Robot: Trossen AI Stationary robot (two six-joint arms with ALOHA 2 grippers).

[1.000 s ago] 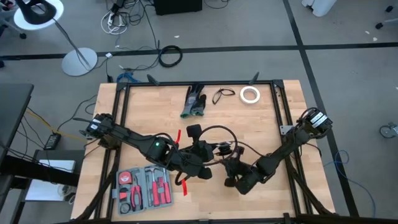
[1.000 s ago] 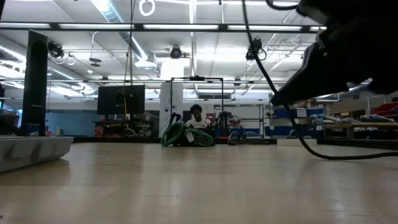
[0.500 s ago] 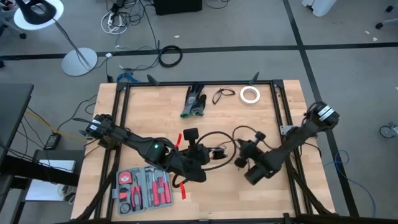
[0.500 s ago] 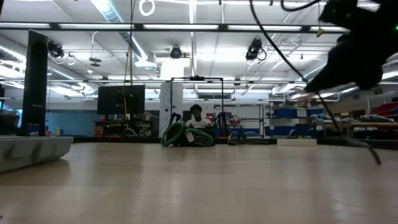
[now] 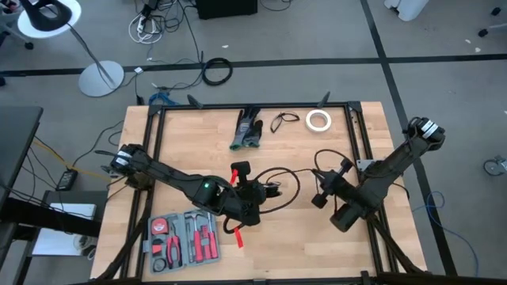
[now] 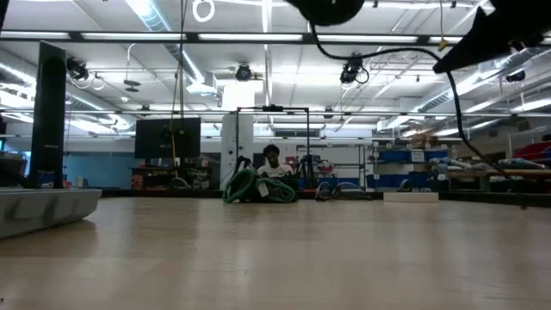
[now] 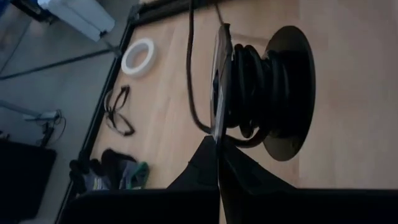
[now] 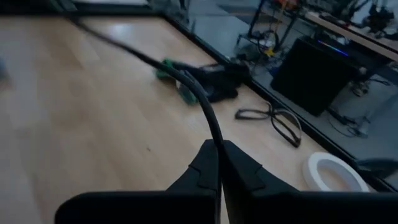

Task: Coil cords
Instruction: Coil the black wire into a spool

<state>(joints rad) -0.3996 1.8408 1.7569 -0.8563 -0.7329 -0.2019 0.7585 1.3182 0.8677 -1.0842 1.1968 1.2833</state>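
Left gripper (image 7: 218,155) clamped on the spooled cord (image 7: 252,84) (mid-table), right gripper (image 8: 218,163) pinched its loose tail (image 8: 186,84), held above the table (image 5: 198,138).

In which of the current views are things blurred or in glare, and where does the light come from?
Low view: ceiling strip lights shine bright, and the arms at the top edge are dark silhouettes. Right wrist view: the cord and table are soft, and the glasses are a little sharper. Left wrist view: the coiled cord is dark with little detail. High view: even light.
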